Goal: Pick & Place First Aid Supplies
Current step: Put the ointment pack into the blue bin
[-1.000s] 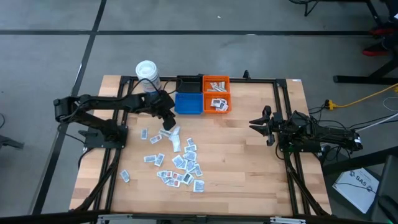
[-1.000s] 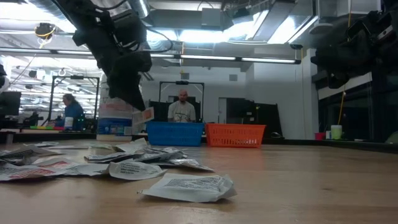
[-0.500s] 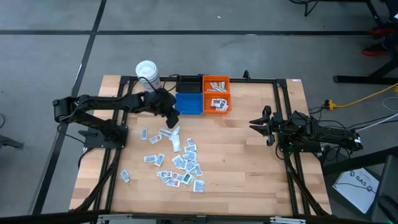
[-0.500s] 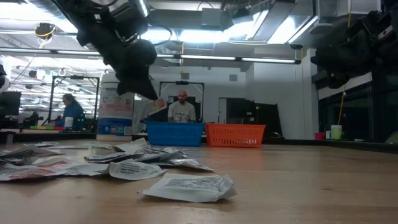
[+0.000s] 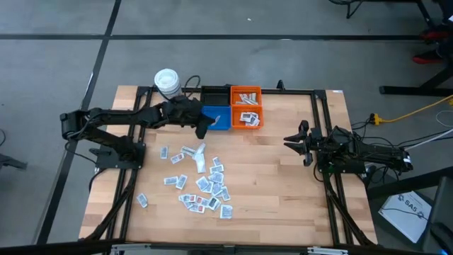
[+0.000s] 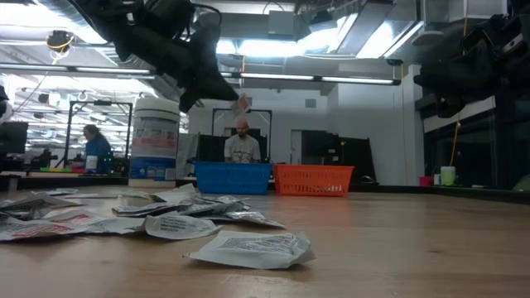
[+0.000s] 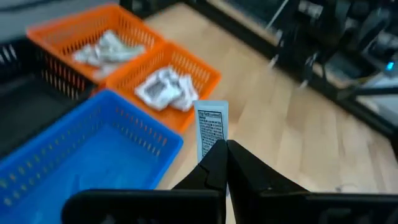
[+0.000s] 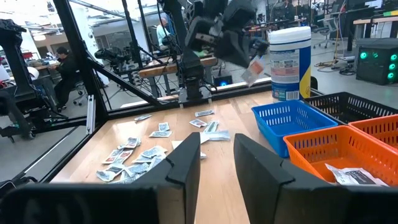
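My left gripper (image 5: pixel 204 126) is shut on one small white sachet (image 7: pixel 211 127) with dark print. It hovers at the near left corner of the blue bin (image 5: pixel 214 117). The low view shows the sachet (image 6: pixel 243 103) high above the table. The other first aid supplies (image 5: pixel 205 180) lie flat and scattered on the wood near the middle of the table. More sachets lie in the two orange bins (image 5: pixel 245 106). My right gripper (image 5: pixel 296 142) waits open at the table's right side, with nothing between its fingers (image 8: pixel 186 168). My left gripper pinches the sachet's near end (image 7: pixel 210 148) between its two shut fingertips. The fingers come from the table's left, slanting a little downward. The sachet sticks out beyond the tips, lifted clear of the table and above the bin's rim.
A black bin (image 5: pixel 214 95) stands behind the blue one. A white tub with a lid (image 5: pixel 167 81) stands at the far left by the left arm. Bare wood lies between the pile and my right gripper. People sit in the room beyond the table.
My left gripper has risen from the pile with the sachet and gone toward the far right, to the blue bin. It has tipped up from pointing steeply down to slanting less steeply downward. The sachet hangs higher than before, clear of the table.
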You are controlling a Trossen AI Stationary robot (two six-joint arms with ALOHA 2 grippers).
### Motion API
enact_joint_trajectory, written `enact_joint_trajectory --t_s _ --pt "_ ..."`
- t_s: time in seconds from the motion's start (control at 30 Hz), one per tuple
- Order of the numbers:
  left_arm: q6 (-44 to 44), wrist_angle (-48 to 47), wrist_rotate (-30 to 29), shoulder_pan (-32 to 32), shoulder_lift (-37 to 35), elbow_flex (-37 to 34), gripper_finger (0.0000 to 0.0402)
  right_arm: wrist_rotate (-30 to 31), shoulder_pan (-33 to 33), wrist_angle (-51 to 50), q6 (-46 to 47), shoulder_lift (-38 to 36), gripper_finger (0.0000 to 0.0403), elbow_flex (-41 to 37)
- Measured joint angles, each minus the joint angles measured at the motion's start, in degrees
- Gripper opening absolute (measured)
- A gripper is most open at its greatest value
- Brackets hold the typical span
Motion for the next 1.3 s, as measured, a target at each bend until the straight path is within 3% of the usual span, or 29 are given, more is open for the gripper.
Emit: enact_joint_trajectory --t_s 0.63,0.97,1.3 --pt "0.42 8.72 0.0 16.85 2.13 0.02 0.0001 0.02 0.0 0.0 0.0 0.0 0.01 -0.02" --pt "-3.9 7.99 7.96 22.1 6.27 0.02 0.0001 0.02 0.0 0.0 0.0 -0.01 0.01 -0.01" --pt "-10.67 8.3 18.26 20.65 8.9 0.02 0.0001 0.02 0.0 0.0 0.0 -0.02 0.01 -0.02"
